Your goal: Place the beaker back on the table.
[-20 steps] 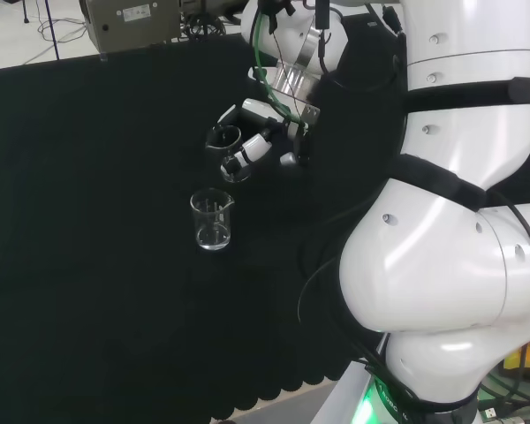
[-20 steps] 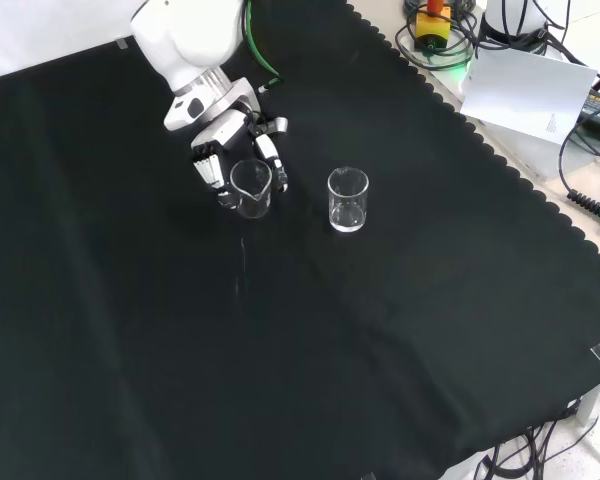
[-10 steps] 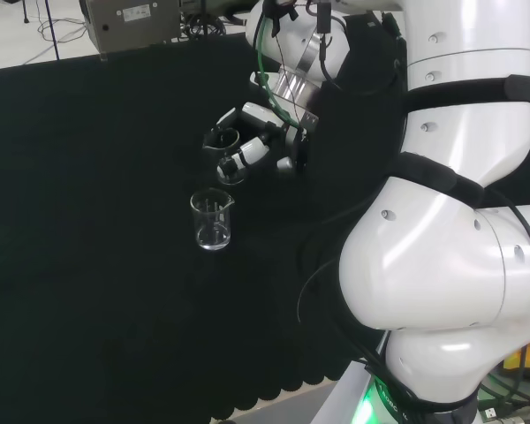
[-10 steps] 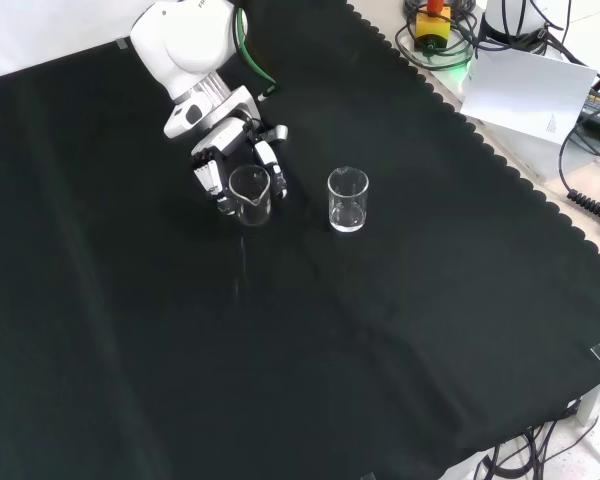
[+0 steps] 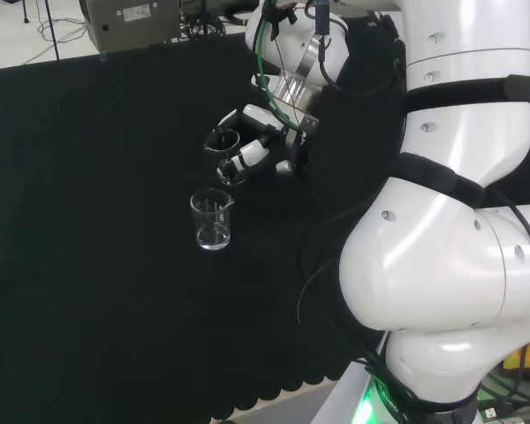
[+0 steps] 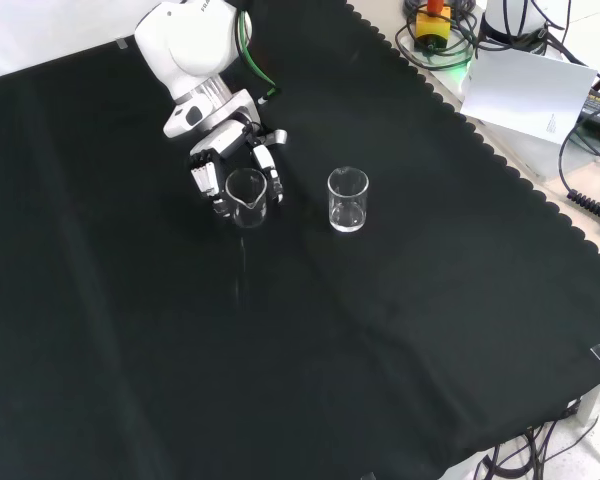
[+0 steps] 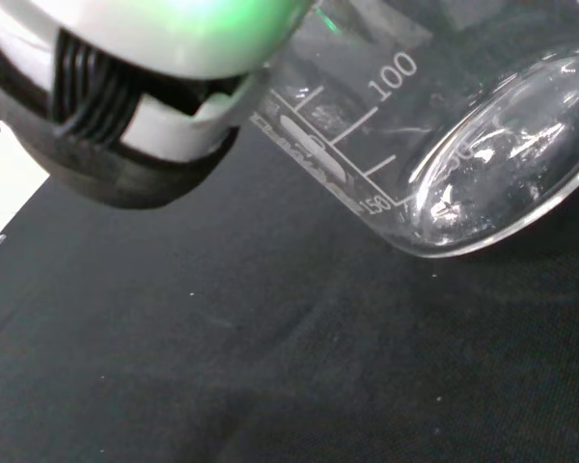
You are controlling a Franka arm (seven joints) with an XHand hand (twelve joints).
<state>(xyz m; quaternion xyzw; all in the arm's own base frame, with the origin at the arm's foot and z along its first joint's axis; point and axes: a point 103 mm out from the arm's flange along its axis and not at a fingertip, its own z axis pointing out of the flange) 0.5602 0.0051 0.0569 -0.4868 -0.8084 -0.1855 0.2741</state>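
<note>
Your hand (image 6: 230,150) keeps its fingers wrapped round the beaker (image 6: 247,196), and it's barely drifted over the last second. The beaker sits at 9 o'clock of the second beaker (image 6: 347,199), low over the counter (image 6: 380,350), so touchdown looks close.

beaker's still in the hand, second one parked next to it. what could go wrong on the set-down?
1. The hand has its fingers curled round the held beaker; opening them before its base sits flat on the black cloth could tip it.
2. The free beaker stands close by in the front view, so a sideways drift might knock it.
3. Clear glass on black cloth could make contact hard to judge.
</note>
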